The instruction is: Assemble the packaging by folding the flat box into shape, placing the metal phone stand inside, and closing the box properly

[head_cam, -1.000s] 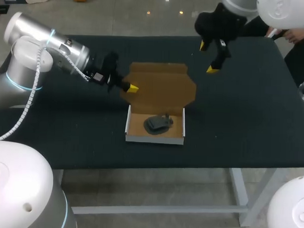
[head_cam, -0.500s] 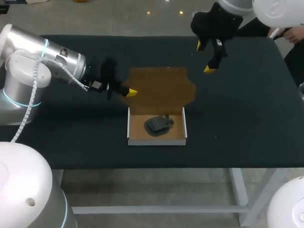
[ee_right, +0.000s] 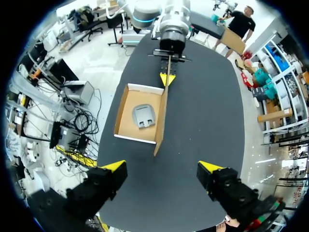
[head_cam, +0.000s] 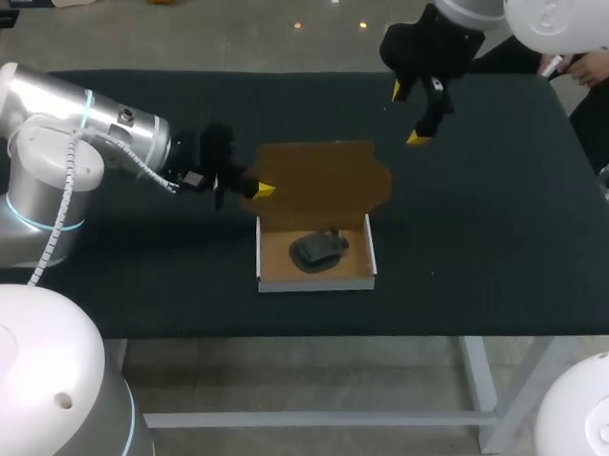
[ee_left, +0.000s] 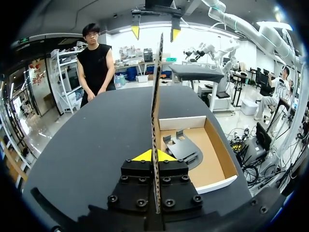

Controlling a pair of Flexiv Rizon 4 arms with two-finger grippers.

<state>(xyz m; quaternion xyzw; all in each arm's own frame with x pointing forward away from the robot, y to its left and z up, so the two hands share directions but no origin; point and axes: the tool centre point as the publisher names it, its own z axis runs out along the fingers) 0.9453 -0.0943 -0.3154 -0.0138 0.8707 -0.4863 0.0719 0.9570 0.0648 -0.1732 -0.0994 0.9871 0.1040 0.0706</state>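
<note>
A white cardboard box (head_cam: 267, 257), brown inside, sits open near the table's front middle. The dark metal phone stand (head_cam: 317, 250) lies in it. The brown lid (head_cam: 331, 177) stands raised behind the tray. My left gripper (head_cam: 258, 189) is shut on the lid's left edge. In the left wrist view the lid (ee_left: 156, 96) shows edge-on between the gripper's (ee_left: 154, 155) yellow tips, with the stand (ee_left: 182, 149) in the tray (ee_left: 212, 145) beside it. My right gripper (head_cam: 414, 112) hangs open above the table's back right. Seen from its wrist, the right gripper (ee_right: 161, 166) is well clear of the box (ee_right: 126, 116), stand (ee_right: 143, 115) and lid (ee_right: 162, 116).
The black table (head_cam: 485, 214) carries nothing else. Its front edge runs just below the box. My left arm (head_cam: 98, 131) comes in low over the table's left side.
The left gripper has drawn back a little toward the left and front with the lid's edge, and the lid stands steeper. The tray has slid slightly right. The right gripper shifted slightly left.
</note>
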